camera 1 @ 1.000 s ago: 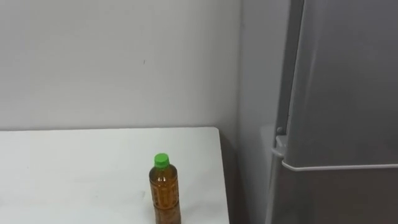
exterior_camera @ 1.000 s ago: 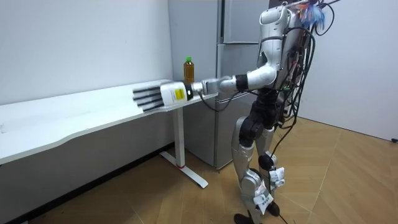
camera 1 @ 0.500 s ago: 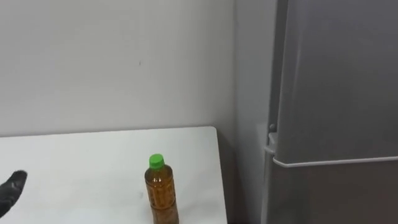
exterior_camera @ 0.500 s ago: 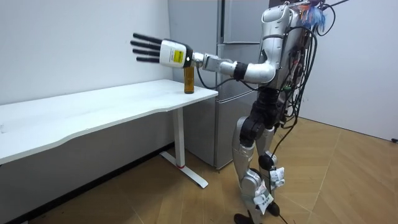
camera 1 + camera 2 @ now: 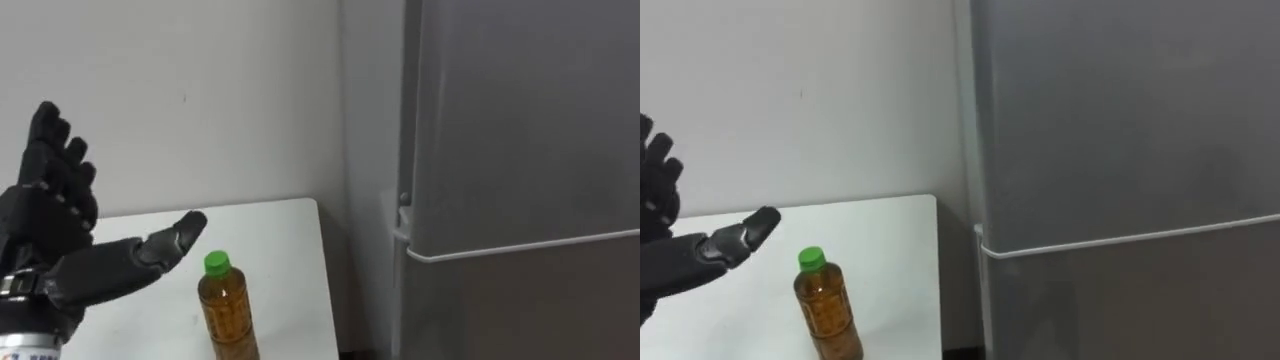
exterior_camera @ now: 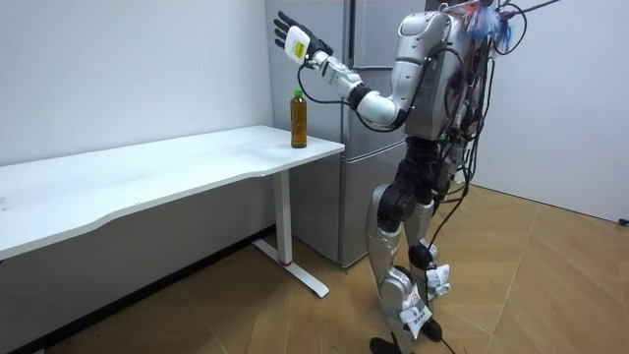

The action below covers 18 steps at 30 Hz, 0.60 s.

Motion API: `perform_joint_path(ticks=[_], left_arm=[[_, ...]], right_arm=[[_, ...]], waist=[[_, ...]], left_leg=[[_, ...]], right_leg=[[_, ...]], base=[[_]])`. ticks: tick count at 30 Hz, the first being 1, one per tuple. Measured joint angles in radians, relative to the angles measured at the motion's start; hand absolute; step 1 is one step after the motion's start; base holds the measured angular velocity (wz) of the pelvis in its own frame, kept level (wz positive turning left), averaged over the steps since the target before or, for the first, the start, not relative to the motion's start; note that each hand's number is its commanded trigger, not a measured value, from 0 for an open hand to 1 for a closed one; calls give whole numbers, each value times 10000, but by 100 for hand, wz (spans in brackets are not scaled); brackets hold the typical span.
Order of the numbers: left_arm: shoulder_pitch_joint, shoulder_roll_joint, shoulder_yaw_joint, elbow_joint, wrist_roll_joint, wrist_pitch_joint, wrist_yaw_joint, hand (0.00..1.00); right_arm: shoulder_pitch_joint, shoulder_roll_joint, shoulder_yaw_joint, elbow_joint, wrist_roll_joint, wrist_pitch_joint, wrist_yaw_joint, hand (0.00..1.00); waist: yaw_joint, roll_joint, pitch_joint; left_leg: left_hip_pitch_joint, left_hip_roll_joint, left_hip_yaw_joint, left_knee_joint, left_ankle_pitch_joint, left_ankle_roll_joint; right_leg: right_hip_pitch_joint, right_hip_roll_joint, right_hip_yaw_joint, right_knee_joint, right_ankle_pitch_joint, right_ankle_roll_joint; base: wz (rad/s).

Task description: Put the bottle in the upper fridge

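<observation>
One bottle (image 5: 225, 310) with a green cap and amber liquid stands upright in the lower left-centre of the left eye view. It sits on a white table (image 5: 290, 235), close to the table's far right corner. The lower edge of the frame cuts off the bottle's base. Nothing touches it.

The robot's left hand (image 5: 55, 250) fills the left side of the frame. It is raised, dark, and holds nothing. Its fingers are straight and side by side, pointing up, and the thumb sticks out sideways toward the bottle's cap. In the room view the hand (image 6: 293, 37) is high in the air above the bottle (image 6: 298, 120), well clear of it.

The table (image 6: 147, 177) is long and white, and runs along a plain pale wall (image 5: 200, 100). The bottle is the one thing visible on it. Its left end is cut off at the frame edge.

One tall grey fridge (image 5: 520, 150) takes up the right half of the eye view, just beside the table's end. A thin line across it marks where the upper door meets the lower one. Both doors are closed. Its top and bottom run out of the frame.

In the room view the robot stands upright on a wooden floor (image 6: 541, 295), in front of the fridge (image 6: 369, 39) and near the table's end.
</observation>
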Motion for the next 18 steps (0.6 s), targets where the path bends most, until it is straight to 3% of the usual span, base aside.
perform_joint_path(ticks=[3,9,15,18], left_arm=[[-248,5,-325,0,-417,9,-703,0],[-249,18,-1161,0,-1725,391,-1667,0],[-250,25,-1886,0,-2384,650,-2580,0],[-255,26,-2159,0,-2856,912,-3056,0]], right_arm=[[-37,4,-9,12,-4,32,230,0],[-74,9,3,9,6,60,324,0],[-340,-73,81,28,-34,146,326,0],[-406,-121,90,19,-32,227,357,0]], waist=[[-174,-41,-15],[-436,3,-25],[-745,119,22],[-822,240,-18]], left_leg=[[22,1,-22,7,0,0],[20,9,8,-1,0,0],[-2,16,125,-3,1,1],[11,31,168,-6,1,1]], right_leg=[[3,-10,-26,1,8,2],[-30,-10,-18,-6,13,0],[-180,14,184,20,16,-5],[-205,33,279,24,21,-12]], base=[[2],[-1],[-8],[-8]])
